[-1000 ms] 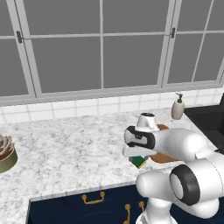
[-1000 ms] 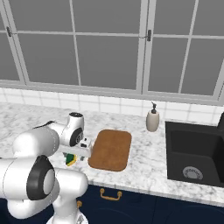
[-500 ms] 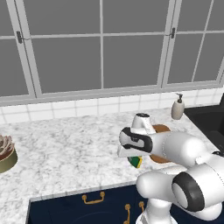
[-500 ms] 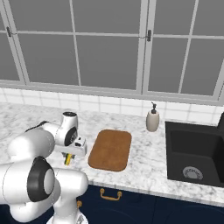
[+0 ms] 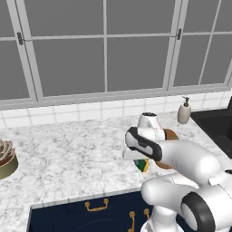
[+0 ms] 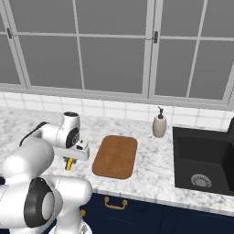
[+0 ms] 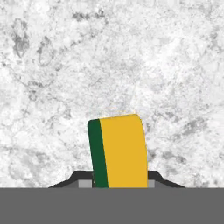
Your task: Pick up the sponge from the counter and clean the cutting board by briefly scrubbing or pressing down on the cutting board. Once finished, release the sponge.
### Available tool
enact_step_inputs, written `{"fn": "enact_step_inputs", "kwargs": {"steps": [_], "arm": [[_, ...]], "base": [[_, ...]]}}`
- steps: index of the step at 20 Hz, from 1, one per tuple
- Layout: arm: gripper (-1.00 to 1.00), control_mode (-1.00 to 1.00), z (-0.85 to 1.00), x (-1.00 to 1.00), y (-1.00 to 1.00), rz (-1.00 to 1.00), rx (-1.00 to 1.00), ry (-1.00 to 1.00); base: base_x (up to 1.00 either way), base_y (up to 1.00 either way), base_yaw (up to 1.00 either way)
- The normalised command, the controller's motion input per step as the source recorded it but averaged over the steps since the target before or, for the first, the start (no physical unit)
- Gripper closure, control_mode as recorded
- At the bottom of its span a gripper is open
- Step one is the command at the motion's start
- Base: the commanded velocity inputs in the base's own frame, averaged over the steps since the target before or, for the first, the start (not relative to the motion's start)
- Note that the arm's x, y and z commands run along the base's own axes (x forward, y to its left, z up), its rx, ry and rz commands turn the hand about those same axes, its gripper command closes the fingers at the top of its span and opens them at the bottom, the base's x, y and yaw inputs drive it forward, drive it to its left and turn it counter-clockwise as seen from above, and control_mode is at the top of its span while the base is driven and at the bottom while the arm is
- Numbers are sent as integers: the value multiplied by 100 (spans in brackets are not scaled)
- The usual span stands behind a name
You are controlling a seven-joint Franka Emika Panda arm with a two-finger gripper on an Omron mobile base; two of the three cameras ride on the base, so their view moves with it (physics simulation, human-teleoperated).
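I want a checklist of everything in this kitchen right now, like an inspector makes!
Surface: white-grey marbled counter, dark drawers with gold handles below.
Job's things: sponge, green and yellow, held on edge; cutting board flat, bare, to its right.
Clutter: soap dispenser by the backsplash; bowl at far left.
Grippers: tool shut on the sponge, above the counter.
Cables: nothing seen.
Surroundings: black sink at right, tiled backsplash, big windows.

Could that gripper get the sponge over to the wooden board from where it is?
Probably yes. The gripper is shut on the sponge, just left of the cutting board, with bare counter between them and nothing lying on the board.
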Motion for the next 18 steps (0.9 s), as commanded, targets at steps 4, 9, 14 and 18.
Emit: {"fn": "enact_step_inputs", "kwargs": {"steps": [4,9,14,18], "arm": [[100,-100,54,-6,-55,-7,0,-1],[100,-100,40,0,-39,-6,0,0],[100,-100,5,18,-48,-6,0,0],[100,-100,0,14,-42,-3,0,0]], "base": [[0,0,0],[0,0,0],[0,0,0],[0,0,0]]}}
